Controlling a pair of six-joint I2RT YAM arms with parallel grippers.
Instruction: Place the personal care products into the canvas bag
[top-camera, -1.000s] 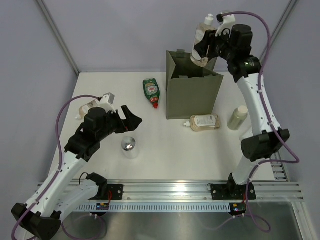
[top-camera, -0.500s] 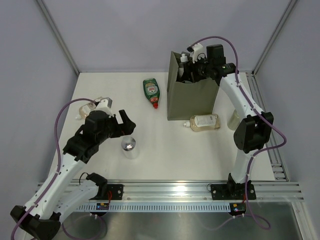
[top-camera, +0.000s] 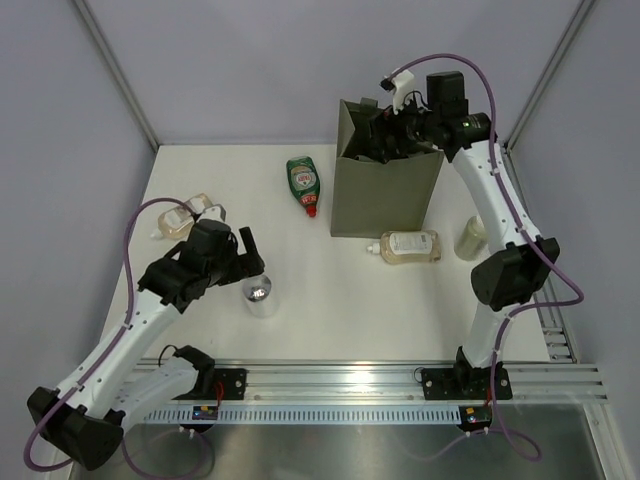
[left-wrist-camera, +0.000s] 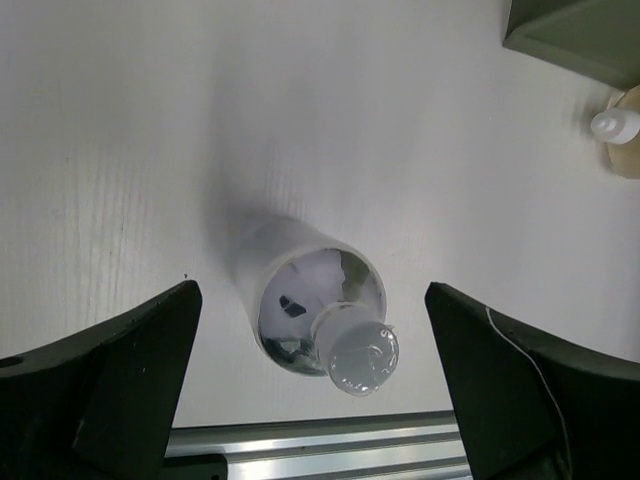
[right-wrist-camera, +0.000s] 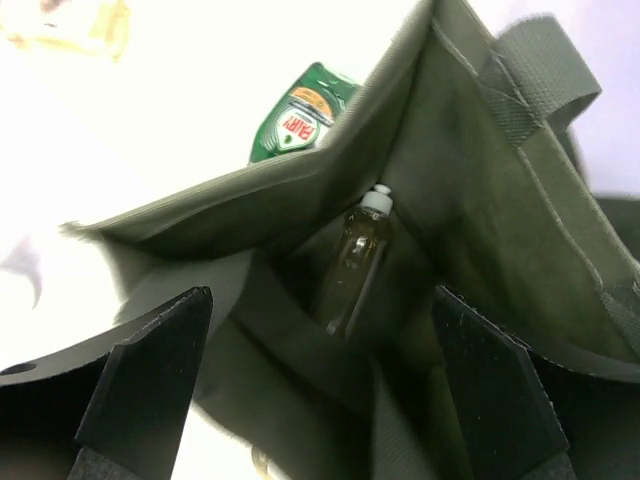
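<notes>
Gaping empty, right gripper (right-wrist-camera: 320, 300) hangs over canvas bag (right-wrist-camera: 470, 200); left gripper (left-wrist-camera: 310, 290), likewise spread, above silver can (left-wrist-camera: 305, 262).

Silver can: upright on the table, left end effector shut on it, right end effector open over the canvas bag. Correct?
No. The left wrist view shows the left end effector open, spread wide of the silver can. The can is upright on the table, and the right end effector is open over the canvas bag.
</notes>
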